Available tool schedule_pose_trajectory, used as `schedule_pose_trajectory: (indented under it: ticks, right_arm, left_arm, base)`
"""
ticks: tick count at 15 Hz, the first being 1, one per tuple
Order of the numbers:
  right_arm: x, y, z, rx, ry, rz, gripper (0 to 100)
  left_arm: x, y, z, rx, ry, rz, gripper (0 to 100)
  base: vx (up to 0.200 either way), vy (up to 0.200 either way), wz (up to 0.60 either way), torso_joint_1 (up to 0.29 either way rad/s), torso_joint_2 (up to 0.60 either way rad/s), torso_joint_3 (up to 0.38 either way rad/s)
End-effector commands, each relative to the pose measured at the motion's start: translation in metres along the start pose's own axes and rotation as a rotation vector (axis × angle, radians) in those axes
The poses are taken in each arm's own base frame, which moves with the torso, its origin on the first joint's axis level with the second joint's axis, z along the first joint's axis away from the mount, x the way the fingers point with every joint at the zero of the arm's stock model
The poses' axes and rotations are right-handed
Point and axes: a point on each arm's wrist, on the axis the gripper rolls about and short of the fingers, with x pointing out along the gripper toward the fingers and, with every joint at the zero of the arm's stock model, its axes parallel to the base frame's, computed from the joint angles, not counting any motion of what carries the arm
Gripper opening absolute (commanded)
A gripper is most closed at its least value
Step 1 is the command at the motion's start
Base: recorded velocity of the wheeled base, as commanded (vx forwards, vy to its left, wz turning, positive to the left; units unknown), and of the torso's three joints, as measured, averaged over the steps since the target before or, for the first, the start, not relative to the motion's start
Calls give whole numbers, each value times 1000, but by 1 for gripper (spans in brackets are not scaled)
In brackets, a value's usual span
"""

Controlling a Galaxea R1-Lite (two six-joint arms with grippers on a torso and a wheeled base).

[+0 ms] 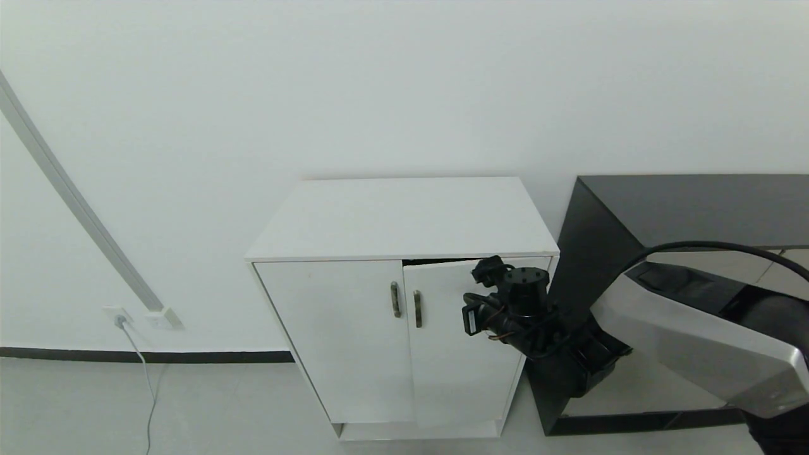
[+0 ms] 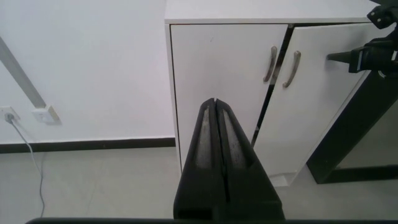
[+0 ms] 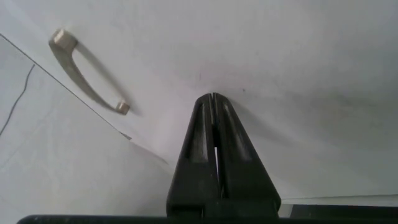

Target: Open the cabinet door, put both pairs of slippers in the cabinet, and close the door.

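The head view takes in the whole white cabinet [image 1: 398,218] standing on the floor [image 1: 189,411] against the wall. Its left door [image 1: 341,341] is flush. Its right door [image 1: 461,373] stands slightly ajar, with a dark slit along its top edge. The two handles [image 1: 395,299] sit side by side at the centre seam. This view also shows a dark panel [image 1: 600,234] just beside the cabinet on the robot's right. A wall socket [image 1: 117,315] with a cable [image 1: 148,385] hanging to the floor is well off to the left.

The right wrist view adds the close detail. The right gripper [image 3: 213,99] has its fingers pressed together, holding nothing, with the tips right at the face of the ajar door. Whether they touch it cannot be told. That door's handle lies near the tips but apart from them, ungrasped.

The left wrist view looks at the cabinet from lower and farther back. The left gripper [image 2: 214,104] is also closed and empty, well short of the cabinet and pointing at the left door. From here the opening shows as a dark wedge between the doors, wider at the top, and the right gripper reaches in at handle height beside the right door's handle.

The gap is too narrow and dark to tell what the cabinet holds.
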Motion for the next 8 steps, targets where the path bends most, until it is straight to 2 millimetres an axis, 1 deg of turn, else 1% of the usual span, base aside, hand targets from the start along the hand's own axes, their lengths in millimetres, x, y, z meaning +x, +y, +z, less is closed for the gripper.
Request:
schedule_pose_trajectory:
  ticks: [1,4,8]
  right_arm:
    - [8,-2,-3,2,-5,-5,0]
    - [16,-8,-4,4,3,-19,0]
    - [17,-11,0,7,-5,-24,0]
  left_arm:
    - [0,0,0,0,0,0,0]
    - [0,0,0,0,0,0,0]
    - [0,0,0,0,0,0,0]
  base:
    - [0,0,0,0,0,0]
    - [0,0,0,0,0,0]
    - [0,0,0,0,0,0]
